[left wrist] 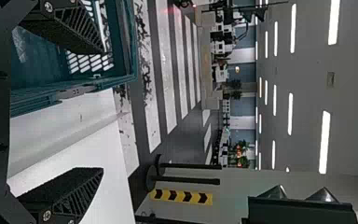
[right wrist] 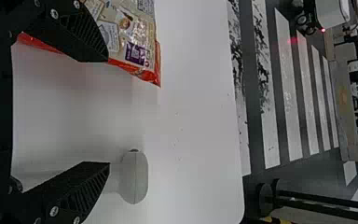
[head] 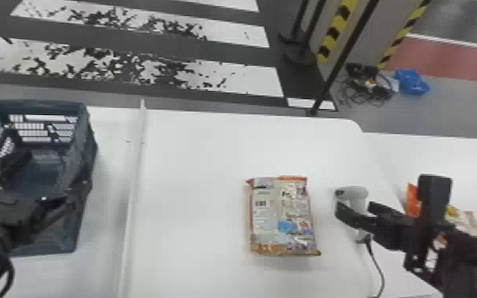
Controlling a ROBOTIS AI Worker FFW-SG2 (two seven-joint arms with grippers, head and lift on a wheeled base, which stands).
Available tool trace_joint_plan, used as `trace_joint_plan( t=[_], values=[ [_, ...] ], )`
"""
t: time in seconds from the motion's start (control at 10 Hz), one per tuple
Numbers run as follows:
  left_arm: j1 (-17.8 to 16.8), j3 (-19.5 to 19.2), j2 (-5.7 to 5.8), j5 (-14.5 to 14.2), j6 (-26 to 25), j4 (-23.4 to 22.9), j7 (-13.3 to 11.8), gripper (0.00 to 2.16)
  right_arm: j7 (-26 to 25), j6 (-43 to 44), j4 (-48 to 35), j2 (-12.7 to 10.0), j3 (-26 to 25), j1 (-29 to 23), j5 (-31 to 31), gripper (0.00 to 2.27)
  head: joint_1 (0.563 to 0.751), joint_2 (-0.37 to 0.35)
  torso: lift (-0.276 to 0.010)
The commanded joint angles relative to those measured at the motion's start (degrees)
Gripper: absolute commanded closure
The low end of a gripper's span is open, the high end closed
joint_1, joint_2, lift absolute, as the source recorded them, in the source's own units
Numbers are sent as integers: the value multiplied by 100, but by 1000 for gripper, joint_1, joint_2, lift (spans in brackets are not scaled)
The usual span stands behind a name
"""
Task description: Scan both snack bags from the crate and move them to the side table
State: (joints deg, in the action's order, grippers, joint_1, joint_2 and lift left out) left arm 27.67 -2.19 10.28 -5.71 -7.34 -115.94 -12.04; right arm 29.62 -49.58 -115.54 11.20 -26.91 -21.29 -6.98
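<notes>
the foil snack bag (head: 283,218) lies flat on the middle table (head: 190,174), barcode (head: 260,203) upward, to the left of the right gripper (right wrist: 107,112) and apart from its fingers. its long axis runs near to far, so a grip across its width would suit, brought in over the bag from the right. the right arm is plainly the nearer; its fingers are spread wide and hold nothing, with the handheld barcode scanner (head: 358,194) just beside one fingertip, whether touching cannot be told.

the left gripper (left wrist: 103,111) is at the crate (head: 85,158), its fingers parted and clasping nothing. the second snack bag (head: 411,202) rests on the side table (head: 475,158), partly behind the right arm.

the likely step is scanning or shifting the remaining bag; whether its scan is done cannot be told. a low sweep leftward might knock the scanner.
</notes>
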Motion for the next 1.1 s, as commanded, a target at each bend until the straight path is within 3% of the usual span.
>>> trace_joint_plan(
  t=[0.0,0.6,0.8,0.9,1.0],
  values=[
    [-7,8,0,0,0,10,0,103,0,22,304,101,-7,73,83,140,695,-250,-75],
    [-33,17,44,-35,0,28,0,103,0,57,1429,515,336,723,672,221,695,-298,-75],
    [-51,26,44,-35,0,37,0,103,18,57,1666,602,494,864,883,606,695,-306,-75],
    [-60,35,53,-35,0,37,0,103,62,57,1772,646,564,969,1050,961,695,-308,-75],
    [-60,35,53,-35,0,46,0,103,18,-30,1798,673,635,1031,1120,1804,695,-310,-75]
  ],
)
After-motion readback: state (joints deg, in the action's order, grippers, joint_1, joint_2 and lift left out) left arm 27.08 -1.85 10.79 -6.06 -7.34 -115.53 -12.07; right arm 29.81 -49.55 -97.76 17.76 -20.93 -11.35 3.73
